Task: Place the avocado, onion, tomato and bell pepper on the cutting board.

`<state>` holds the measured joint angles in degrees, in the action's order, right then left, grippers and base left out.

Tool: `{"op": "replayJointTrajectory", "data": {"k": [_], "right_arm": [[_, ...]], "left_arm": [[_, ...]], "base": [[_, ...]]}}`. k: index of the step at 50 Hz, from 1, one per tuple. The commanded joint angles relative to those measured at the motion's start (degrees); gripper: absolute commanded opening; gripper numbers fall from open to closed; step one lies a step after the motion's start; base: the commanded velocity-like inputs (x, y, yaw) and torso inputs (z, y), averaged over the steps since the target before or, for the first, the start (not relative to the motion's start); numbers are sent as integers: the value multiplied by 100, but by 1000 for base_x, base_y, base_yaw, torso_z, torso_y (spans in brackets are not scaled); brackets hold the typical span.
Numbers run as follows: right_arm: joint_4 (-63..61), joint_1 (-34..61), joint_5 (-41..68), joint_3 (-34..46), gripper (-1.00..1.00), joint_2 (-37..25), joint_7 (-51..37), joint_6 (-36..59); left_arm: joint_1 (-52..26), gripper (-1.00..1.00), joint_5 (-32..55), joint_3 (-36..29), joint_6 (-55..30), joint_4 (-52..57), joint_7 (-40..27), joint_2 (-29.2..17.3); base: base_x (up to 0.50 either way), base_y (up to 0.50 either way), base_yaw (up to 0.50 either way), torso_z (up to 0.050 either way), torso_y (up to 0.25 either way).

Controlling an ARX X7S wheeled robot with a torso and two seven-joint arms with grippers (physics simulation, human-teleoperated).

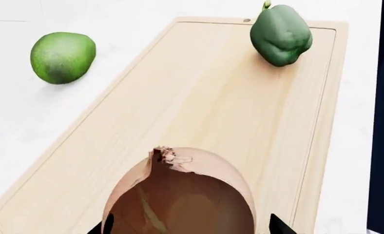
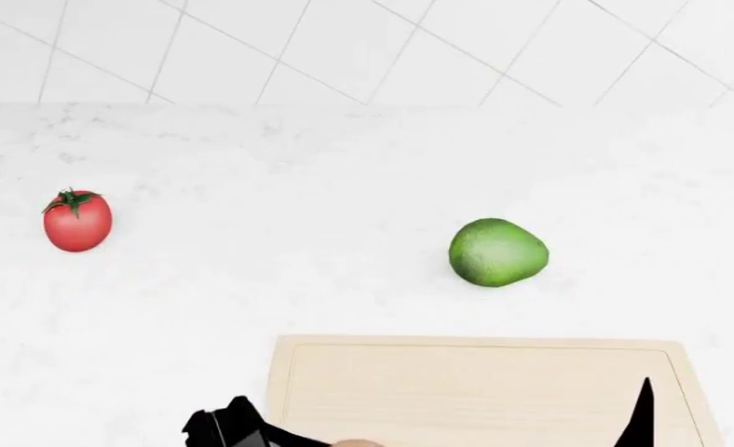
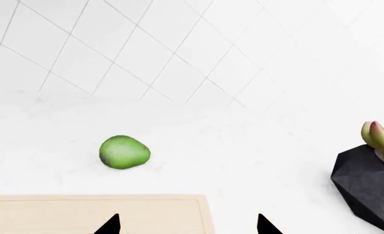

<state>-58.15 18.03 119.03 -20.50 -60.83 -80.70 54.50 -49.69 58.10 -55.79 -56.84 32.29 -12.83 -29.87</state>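
Left jaws [image 1: 188,226] open around the onion [image 1: 182,195], which sits on the near end of the cutting board [image 1: 199,122]. Beyond the onion, at the board's far end, the bell pepper [image 1: 281,35]. Off the board on the white tabletop [image 2: 280,186], ahead of the left jaws, the avocado [image 1: 63,57]. Farther away on the tabletop, the tomato [image 2: 77,221]. Right jaws [image 3: 186,225] spread apart, gripping nothing, tips over the board's corner, avocado beyond. Off to one side, a succulent in a black pot [image 3: 367,187].

Open white counter [image 2: 280,279] lies between the tomato [image 2: 77,222] and avocado [image 2: 497,252], well apart. The cutting board [image 1: 199,112] middle is bare; bell pepper [image 1: 281,35] occupies one end, onion [image 1: 182,195] the other.
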Motion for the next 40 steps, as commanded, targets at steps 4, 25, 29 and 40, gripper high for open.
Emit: {"op": "replayJointTrajectory", "data": {"k": [4,25,29,40], "right_arm": [[8,67,41,81,100,19,-63,-1],[186,579,-427,713,100,432,98,185],[335,980,-557,1074,100,535,97,229],[776,1859,-1028,1852,100,956,337,541]], "left_arm": [[-221,100,441,274,-131,436,-313,-56],[-1905,100,3882,2374,104,1033,-3345,-1308],[-1687,100,3814,2684,421,683,-3903,-1686],[-1096,100,3143,3013,801,109,-4704,-2290]], "base": [[0,0,0,0,0],[0,0,0,0,0],[0,0,0,0,0],[0,0,0,0,0]]}}
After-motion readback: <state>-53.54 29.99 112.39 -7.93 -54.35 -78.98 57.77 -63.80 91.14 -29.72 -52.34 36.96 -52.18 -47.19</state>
